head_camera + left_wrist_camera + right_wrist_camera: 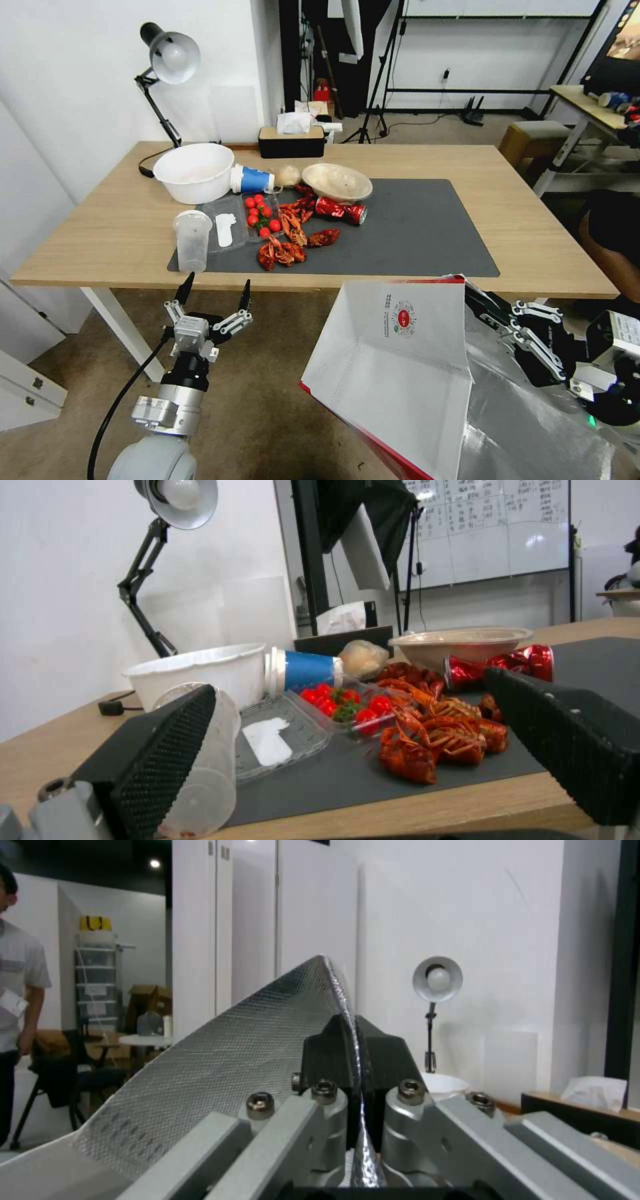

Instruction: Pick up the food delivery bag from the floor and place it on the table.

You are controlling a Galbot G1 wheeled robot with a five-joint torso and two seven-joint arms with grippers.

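Left gripper (pixel 213 291) hangs just short of the table's (pixel 100 233) near edge, above the floor (pixel 267 400), fingers spread apart, holding nothing; its wrist view puts the fingertips (pixel 167 745) level with the tabletop, facing a clear plastic cup (pixel 192 239). On the table, left to right: clear cup, white bowl (pixel 193 172), tipped blue paper cup (pixel 253 179), cherry tomatoes (pixel 260 215), crayfish (pixel 287 243), beige bowl (pixel 337 182), crushed red can (pixel 341 211). Food delivery bag (pixel 400 360) is off the floor, tilted, its top corner level with the table's near edge, right of the left gripper. Right gripper (pixel 359 1055) sits right of the bag, fingers clamped together on its silver foil rim.
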